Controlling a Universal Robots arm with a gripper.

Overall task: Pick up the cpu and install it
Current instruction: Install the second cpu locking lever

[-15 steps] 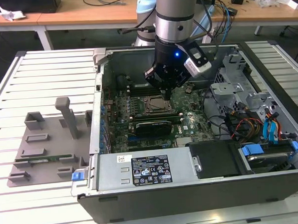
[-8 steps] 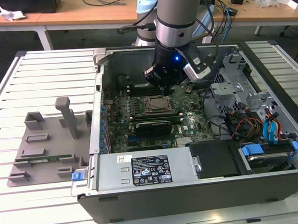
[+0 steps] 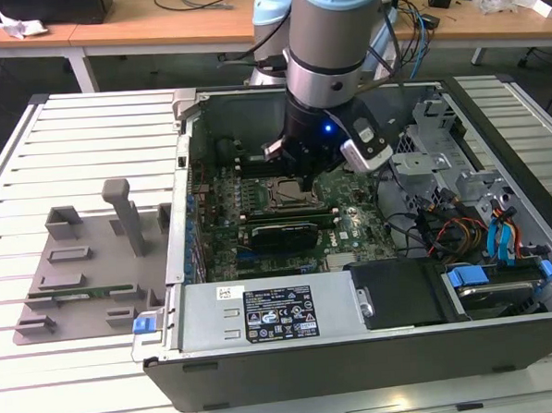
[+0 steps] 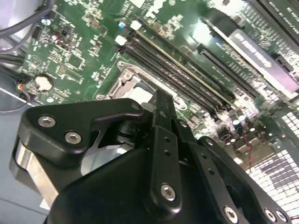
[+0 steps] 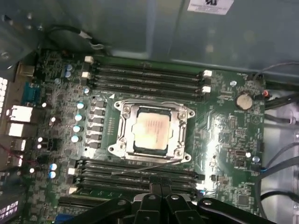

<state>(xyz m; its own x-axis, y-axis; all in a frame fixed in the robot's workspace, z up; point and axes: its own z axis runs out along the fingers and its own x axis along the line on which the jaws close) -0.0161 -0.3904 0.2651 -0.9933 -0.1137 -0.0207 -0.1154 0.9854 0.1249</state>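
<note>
The cpu [image 5: 150, 130], a pale silver-grey square, lies flat inside the metal-framed socket [image 5: 122, 135] on the green motherboard [image 5: 224, 140]. In the second wrist view a corner of the cpu [image 4: 140, 95] shows just past the black fingers [image 4: 161, 109]. My gripper [image 5: 160, 189] hovers above the board beside the socket, shut, with nothing between its fingers and apart from the cpu. In the exterior view the gripper [image 3: 304, 179] hangs inside the open computer case [image 3: 359, 369], right over the socket [image 3: 280, 193].
Black memory slots [image 5: 145, 74] run along both sides of the socket. A long black card [image 3: 282, 236] lies nearer the power supply [image 3: 263, 314]. Cables and drive bays [image 3: 481, 237] fill the case at the exterior view's right. A grey fixture [image 3: 85, 272] stands outside on the slatted table.
</note>
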